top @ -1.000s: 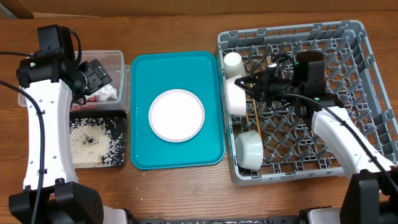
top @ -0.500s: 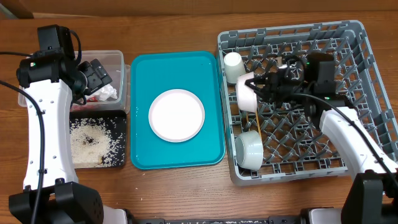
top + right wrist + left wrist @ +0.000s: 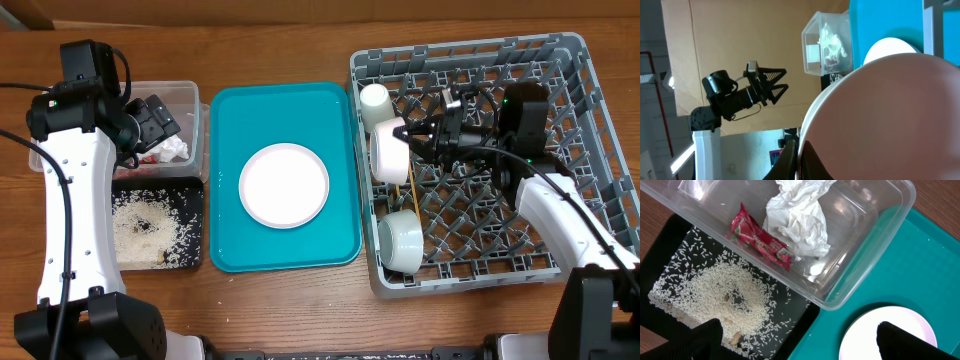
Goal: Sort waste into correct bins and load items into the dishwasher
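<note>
My right gripper (image 3: 406,136) is shut on the rim of a white bowl (image 3: 387,152), held on edge over the left part of the grey dishwasher rack (image 3: 570,60). In the right wrist view the bowl (image 3: 890,115) fills the lower right of the frame, its rim pinched at my gripper (image 3: 797,156). A white cup (image 3: 374,97), a second bowl (image 3: 400,238) and wooden chopsticks (image 3: 409,190) sit in the rack. My left gripper (image 3: 155,118) hangs open over the clear tub (image 3: 190,95), empty (image 3: 800,342). The tub holds the napkin (image 3: 797,217) and the red packet (image 3: 760,237). Rice (image 3: 725,297) lies in the black tray (image 3: 195,190). The white plate (image 3: 284,185) rests on the teal tray.
The teal tray (image 3: 335,240) lies between the bins and the rack. The rack's right half is bare pegs (image 3: 520,230). My right arm (image 3: 560,220) reaches in across the rack's near right corner. Wooden table (image 3: 280,300) shows around everything.
My right gripper carried the bowl a little to the right inside the rack, then back slightly left. The left arm has not moved.
</note>
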You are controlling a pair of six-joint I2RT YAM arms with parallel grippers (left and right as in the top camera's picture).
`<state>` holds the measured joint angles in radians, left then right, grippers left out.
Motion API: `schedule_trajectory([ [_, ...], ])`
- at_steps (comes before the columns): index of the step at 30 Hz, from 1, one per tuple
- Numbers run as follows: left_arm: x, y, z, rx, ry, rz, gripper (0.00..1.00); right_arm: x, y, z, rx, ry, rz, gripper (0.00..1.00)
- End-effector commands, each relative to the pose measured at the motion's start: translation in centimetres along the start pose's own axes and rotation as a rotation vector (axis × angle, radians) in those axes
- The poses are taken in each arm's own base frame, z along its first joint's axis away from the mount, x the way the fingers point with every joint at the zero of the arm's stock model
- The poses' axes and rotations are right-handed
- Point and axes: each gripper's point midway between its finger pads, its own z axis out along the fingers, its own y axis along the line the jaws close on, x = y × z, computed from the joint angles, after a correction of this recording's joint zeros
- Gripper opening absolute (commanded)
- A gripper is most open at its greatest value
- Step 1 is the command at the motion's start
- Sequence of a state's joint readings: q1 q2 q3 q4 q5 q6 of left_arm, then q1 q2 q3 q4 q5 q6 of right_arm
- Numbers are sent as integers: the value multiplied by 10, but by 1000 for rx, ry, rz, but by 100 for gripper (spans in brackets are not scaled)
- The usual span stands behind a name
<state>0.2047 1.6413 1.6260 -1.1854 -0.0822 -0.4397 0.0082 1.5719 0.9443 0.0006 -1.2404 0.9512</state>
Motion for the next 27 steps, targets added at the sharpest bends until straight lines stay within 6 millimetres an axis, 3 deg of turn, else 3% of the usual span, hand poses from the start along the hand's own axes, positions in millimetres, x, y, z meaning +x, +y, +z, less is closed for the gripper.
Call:
schedule_trajectory([
  [1,-6,-3,-5,11,-18,-13,100,11,-19,0,9,16,20,4],
  [6,-6,-3,-5,11,-18,-13,100,17,-43,-1,40,-3,40,4],
  [10,-6,-3,-5,11,-18,-13,100,8,-45,-10,41,-43,35,4],
  [21,-6,-3,-5,11,-18,-13,100,-5,-52,-29,59,-101,-51,33],
  [27,-6,-3,-5,11,-18,-13,100,-19,-60,-41,95,-176,-45,36],
])
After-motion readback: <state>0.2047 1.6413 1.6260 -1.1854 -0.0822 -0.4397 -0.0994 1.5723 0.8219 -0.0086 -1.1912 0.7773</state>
